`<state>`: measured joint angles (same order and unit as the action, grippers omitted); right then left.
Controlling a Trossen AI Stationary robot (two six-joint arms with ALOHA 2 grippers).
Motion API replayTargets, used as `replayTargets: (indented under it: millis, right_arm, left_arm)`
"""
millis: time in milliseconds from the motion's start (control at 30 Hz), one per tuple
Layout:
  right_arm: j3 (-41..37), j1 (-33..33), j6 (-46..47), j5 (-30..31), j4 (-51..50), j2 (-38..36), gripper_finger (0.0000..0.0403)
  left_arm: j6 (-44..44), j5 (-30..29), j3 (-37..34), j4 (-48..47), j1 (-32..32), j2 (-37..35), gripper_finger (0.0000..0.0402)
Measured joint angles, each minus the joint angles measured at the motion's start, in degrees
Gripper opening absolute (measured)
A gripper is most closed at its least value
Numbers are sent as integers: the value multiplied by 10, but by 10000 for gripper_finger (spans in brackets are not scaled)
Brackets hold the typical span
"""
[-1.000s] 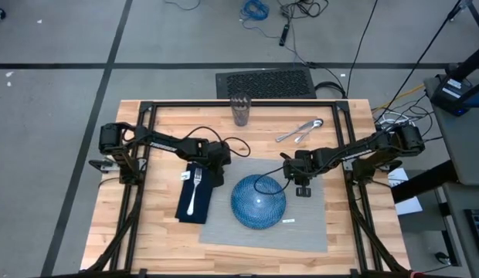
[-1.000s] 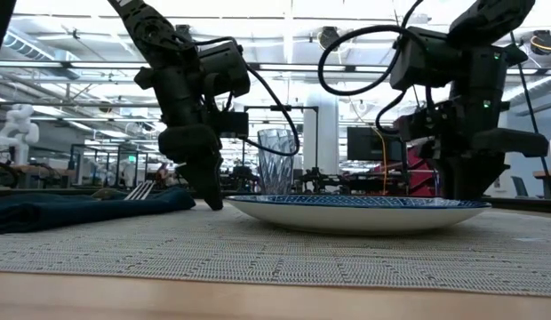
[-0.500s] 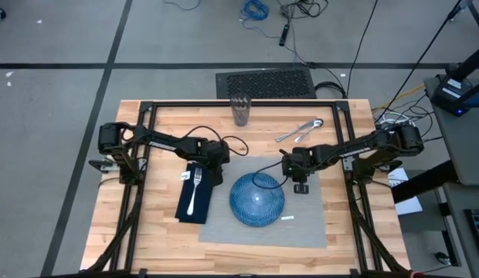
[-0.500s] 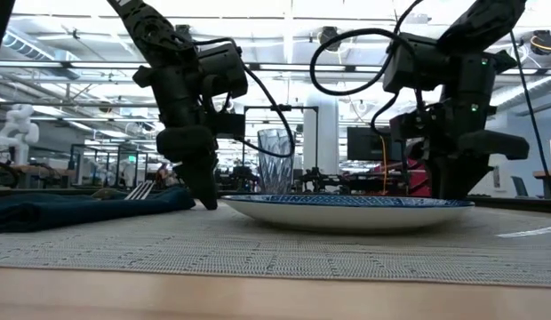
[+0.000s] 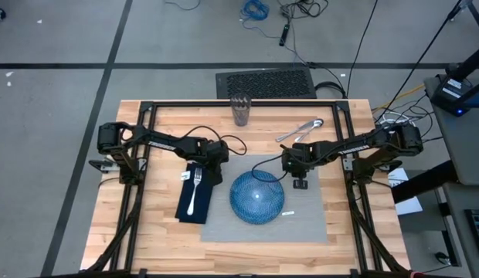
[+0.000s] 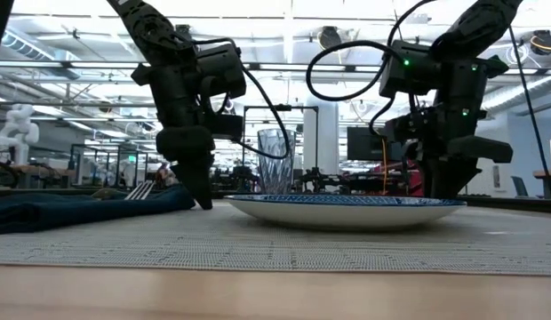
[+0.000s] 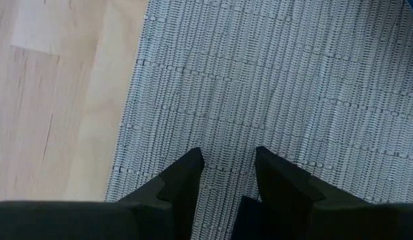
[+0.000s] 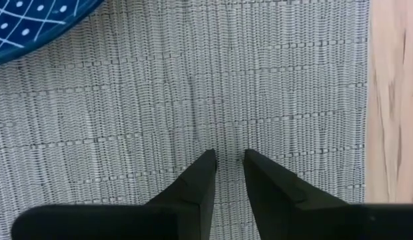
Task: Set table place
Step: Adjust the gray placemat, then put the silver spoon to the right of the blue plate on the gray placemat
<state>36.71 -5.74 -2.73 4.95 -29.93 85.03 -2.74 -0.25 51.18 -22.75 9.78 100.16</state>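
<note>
Placemat is thin woven fabric: light, limp, grippy weave, not fragile, but I judge it will buckle or fold if shoved and it drags whatever sits on it. The blue plate rides on it, so any tug moves the plate too; that's the breakable bit. Best hold, I'd say, is to pinch or press near an edge or corner, both sides evenly, and slide flat along the wooden surface. Left pincer has its tips down on the mat, just inside the mat's edge, bare wood beside it; jaws stand at a narrow gap, nothing between them that I can see, just weave under the tips. Right pincer is likewise tips-down on the mat near its opposite edge, jaws narrower than the left pair, nothing clamped; plate rim sits close off to one side of it. From the table-level camera both sets of tips meet the mat either side of the plate, left pincer just beside the rim. Napkin with fork lies just outboard of the left pincer, touching or slightly overlapping the mat edge, can't tell which.
</note>
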Motion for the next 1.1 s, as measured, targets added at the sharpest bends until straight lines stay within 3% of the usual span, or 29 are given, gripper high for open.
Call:
replayTargets:
  millis: [833, 1100]
  right_arm:
    - [75, 2, -39, 26, -55, -2, 68]
    - [113, -1, -89, 57, -66, -3, 68]
  left_arm:
    - [0, -6, -1, 44, -1, -57, 130]
    - [5, -14, 38, 44, -9, -58, 130]
